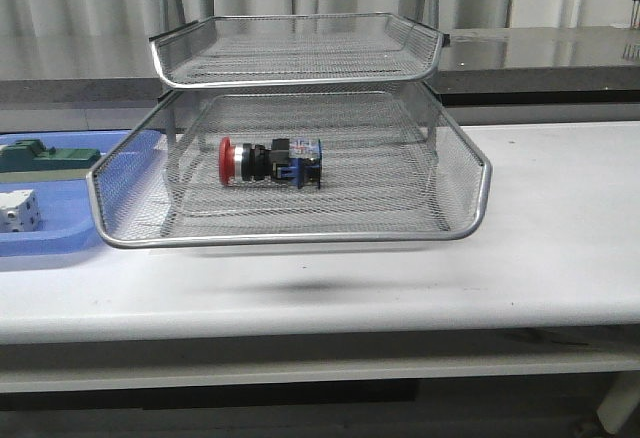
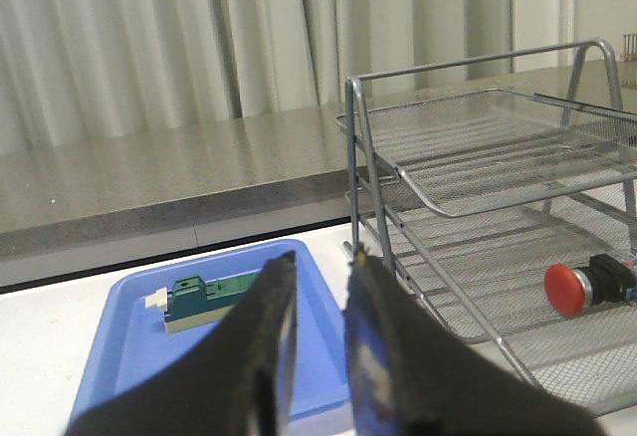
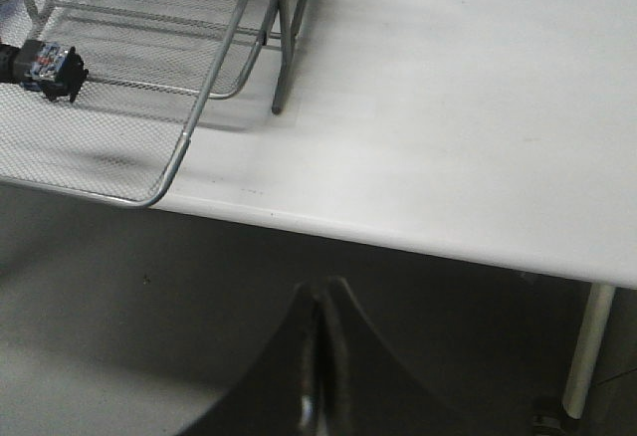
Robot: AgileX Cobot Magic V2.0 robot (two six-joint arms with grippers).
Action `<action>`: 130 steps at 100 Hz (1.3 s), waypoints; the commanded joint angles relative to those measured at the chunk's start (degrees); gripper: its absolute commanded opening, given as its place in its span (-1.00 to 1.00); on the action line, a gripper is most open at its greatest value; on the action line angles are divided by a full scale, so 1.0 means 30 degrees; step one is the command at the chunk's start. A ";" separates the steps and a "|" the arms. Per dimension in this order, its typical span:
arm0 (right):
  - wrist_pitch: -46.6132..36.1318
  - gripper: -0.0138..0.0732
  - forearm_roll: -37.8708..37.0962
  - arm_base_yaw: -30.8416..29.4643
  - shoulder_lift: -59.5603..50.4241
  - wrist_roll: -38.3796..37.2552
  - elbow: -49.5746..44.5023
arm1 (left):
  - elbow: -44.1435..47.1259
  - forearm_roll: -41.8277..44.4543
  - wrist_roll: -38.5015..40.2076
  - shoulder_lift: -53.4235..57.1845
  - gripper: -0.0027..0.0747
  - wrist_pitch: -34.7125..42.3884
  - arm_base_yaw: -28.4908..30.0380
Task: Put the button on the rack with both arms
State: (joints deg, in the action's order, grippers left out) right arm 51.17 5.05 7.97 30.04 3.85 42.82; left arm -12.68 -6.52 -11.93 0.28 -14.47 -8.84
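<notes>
Button: the button [image 1: 270, 161] is lying on its side in the pulled-out tray of the rack [image 1: 290, 239], red head pointing toward the robot's left, black and blue body trailing off to the right. It's sitting roughly mid-tray, a bit left of center, nothing touching it but the mesh.

Rack: it's standing on the white table [image 1: 560, 258], with the tray holding the button sticking way out toward the front edge and another tray sitting above it, further back.

Left gripper: the left gripper [image 2: 320, 287] is hanging above the near edge of the blue tray [image 2: 124, 327], fingers [image 2: 269, 356] nearly together with just a thin gap showing, and nothing is sitting in between them. It's well apart from the button.

Right gripper: the right gripper [image 3: 318, 356] is hovering out past the table's front edge, over the floor, fingers pressed together and gripping nothing.

Blue tray: it's sitting on the table just left of the rack, holding a green block [image 1: 45, 156] and a white cube [image 1: 18, 210].
</notes>
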 commanded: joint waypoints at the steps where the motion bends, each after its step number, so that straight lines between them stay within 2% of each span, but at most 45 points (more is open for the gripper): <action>1: -0.1114 -0.84 -0.0082 0.0006 0.0077 0.0029 0.0600 | -0.0535 0.0208 0.0207 -0.0078 -0.98 0.1661 0.0085; 94: -0.1114 -0.84 -0.0012 0.0006 0.0077 0.0029 0.0600 | -0.0535 0.0284 0.0207 -0.0078 -0.99 0.1661 0.0085; 112: -0.2013 -0.84 0.1062 0.0006 0.0384 0.0029 0.0600 | -0.0535 0.0284 0.0207 -0.0078 -0.99 0.1661 0.0085; 130: -0.2258 -0.84 0.3472 0.0006 0.2527 0.0065 0.0637 | -0.0535 0.0284 0.0207 -0.0078 -0.99 0.1661 0.0085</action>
State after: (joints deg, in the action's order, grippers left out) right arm 48.68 10.91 7.97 33.63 3.85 42.82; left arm -12.68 -5.59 -11.93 0.28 -14.47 -8.80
